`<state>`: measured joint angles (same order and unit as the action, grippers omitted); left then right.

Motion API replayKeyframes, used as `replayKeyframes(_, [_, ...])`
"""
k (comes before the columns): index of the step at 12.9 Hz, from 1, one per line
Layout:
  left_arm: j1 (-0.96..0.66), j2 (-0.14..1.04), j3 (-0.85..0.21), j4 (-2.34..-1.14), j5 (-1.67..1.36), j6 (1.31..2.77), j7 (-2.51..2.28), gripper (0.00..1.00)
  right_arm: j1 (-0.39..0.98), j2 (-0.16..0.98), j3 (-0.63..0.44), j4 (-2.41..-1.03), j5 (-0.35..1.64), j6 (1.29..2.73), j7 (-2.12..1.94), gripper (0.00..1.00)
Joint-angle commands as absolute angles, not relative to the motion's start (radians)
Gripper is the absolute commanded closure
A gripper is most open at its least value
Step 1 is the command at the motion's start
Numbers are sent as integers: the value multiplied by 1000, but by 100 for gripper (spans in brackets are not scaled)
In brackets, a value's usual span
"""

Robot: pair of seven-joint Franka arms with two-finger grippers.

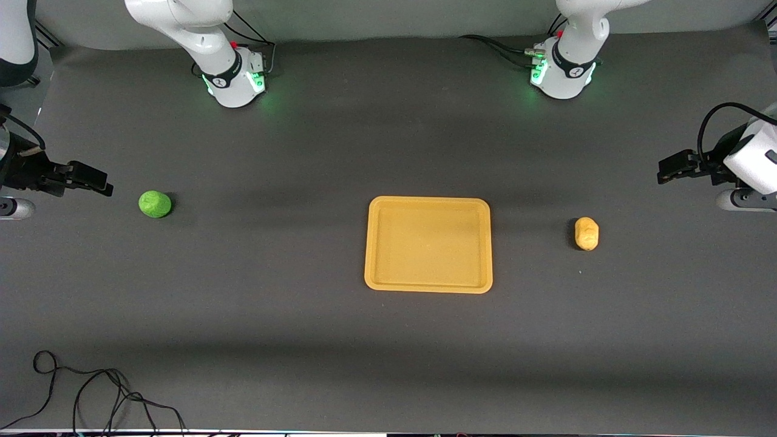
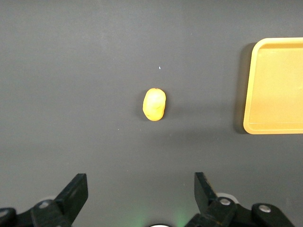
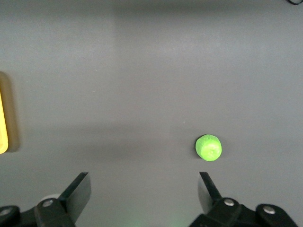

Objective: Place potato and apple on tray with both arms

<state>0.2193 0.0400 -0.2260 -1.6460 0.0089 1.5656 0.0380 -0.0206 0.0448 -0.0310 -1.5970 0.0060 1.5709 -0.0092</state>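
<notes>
The green apple [image 1: 155, 204] lies on the dark table toward the right arm's end. The yellow-tan potato [image 1: 586, 233] lies toward the left arm's end. The yellow-orange tray [image 1: 428, 244] sits empty between them. My right gripper [image 1: 97, 182] is up in the air past the apple, at the table's end, open and empty. In the right wrist view the apple [image 3: 208, 147] lies ahead of the open gripper [image 3: 144, 177], and a sliver of tray [image 3: 3, 123] shows. My left gripper [image 1: 668, 170] is up in the air past the potato, open and empty. The left wrist view shows potato [image 2: 154, 104], tray [image 2: 277, 85] and open gripper [image 2: 139, 182].
The two arm bases [image 1: 234, 82] [image 1: 561, 76] stand along the table's edge farthest from the front camera. A loose black cable [image 1: 91, 394] lies at the table's edge nearest the front camera, toward the right arm's end.
</notes>
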Motion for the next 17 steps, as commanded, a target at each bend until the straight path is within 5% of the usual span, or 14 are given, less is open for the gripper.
replayKeyframes(1, [224,38,-230,-1655,20,1575,48,0,-26,54,-26,-1574,2,1562,-3,0])
replayKeyframes(14, [212,38,-232,-1638,51,1588,46,0,-35,34,-37,-1608,2,1569,-21,0])
replayKeyframes(17, [206,38,-236,-1623,49,1586,54,0,-35,31,-168,-1641,-3,1603,-190,0])
